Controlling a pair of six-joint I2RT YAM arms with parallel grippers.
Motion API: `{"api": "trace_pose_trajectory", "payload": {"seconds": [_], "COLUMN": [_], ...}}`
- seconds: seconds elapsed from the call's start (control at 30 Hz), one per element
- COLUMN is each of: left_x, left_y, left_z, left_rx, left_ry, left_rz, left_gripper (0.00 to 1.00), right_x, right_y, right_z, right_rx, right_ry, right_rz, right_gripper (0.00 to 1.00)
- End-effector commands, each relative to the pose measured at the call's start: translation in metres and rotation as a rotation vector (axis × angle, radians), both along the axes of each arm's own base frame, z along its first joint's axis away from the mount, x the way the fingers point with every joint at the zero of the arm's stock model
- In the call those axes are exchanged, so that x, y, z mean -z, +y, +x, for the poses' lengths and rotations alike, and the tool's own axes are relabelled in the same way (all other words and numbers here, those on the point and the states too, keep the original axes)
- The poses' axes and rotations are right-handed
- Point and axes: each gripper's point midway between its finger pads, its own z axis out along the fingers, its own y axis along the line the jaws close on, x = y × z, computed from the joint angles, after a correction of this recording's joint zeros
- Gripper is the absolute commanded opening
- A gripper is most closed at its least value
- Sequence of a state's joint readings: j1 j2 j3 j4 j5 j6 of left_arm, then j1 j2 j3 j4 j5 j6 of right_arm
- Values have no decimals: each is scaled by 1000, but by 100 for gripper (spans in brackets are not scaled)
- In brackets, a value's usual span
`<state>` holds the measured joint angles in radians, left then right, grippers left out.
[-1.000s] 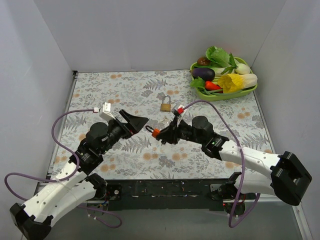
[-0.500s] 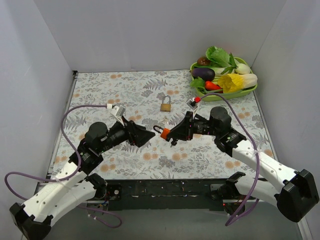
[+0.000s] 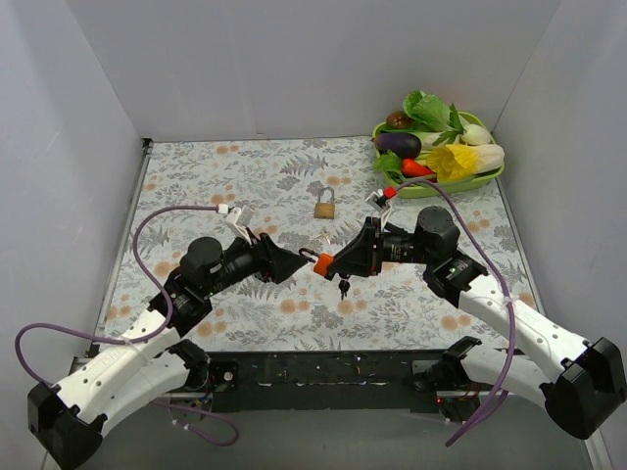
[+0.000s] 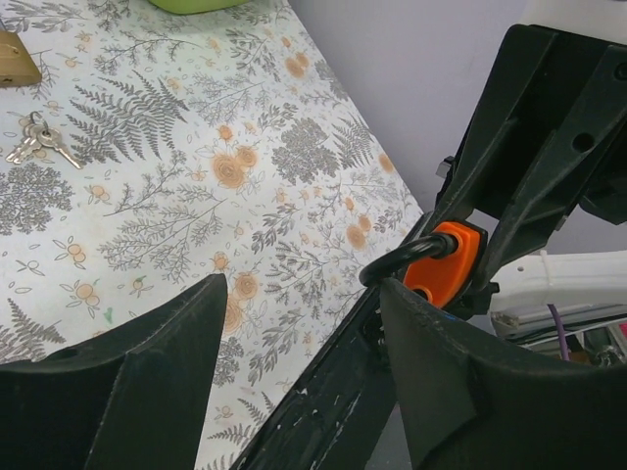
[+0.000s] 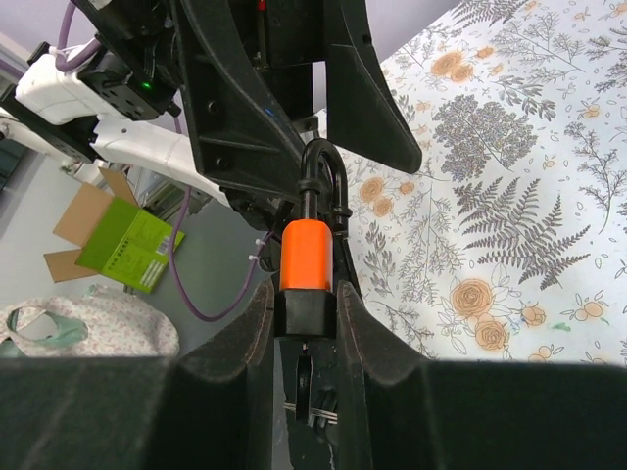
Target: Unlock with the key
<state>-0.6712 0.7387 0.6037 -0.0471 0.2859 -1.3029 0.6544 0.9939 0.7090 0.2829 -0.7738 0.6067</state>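
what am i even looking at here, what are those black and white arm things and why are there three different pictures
These are two robot arms bolted at the near edge of a table, each ending in a two-finger gripper. The wide picture comes from a fixed camera above and behind them. The other two come from small cameras on each wrist, so each shows its own black fingers up close.

On the flowered table lie a brass padlock and a small bunch of keys. In the far right corner is a green tray of vegetables.

The right gripper is shut on an orange padlock, held above the table. Its black shackle points at the left gripper, whose jaws are open on either side of that shackle, not gripping it.
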Motion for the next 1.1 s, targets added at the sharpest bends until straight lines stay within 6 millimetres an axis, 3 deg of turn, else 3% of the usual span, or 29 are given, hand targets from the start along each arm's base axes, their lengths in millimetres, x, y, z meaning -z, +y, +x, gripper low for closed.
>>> {"api": "trace_pose_trajectory", "payload": {"seconds": [0.0, 0.2, 0.33, 0.53, 0.97, 1.07], "left_x": [-4, 0, -14, -19, -7, -3], "left_y": [-6, -4, -4, -15, -26, -30], "left_z": [-2, 7, 8, 3, 9, 2], "left_rx": [16, -34, -44, 11, 39, 95], "left_ry": [0, 28, -2, 26, 32, 15], "left_rz": [-69, -86, -154, -254, -263, -257], "left_gripper": [62, 61, 62, 62, 62, 62], "right_x": [-35, -37, -31, -27, -30, -34], "right_y": [-2, -1, -2, -3, -5, -5], "right_z": [-6, -8, -9, -9, -16, -16], "right_rx": [-27, -39, -40, -32, -46, -39], "right_ry": [-79, -73, -61, -53, -32, -36], "right_rz": [80, 97, 91, 90, 136, 143], "right_gripper": [1, 1, 1, 1, 1, 1]}}
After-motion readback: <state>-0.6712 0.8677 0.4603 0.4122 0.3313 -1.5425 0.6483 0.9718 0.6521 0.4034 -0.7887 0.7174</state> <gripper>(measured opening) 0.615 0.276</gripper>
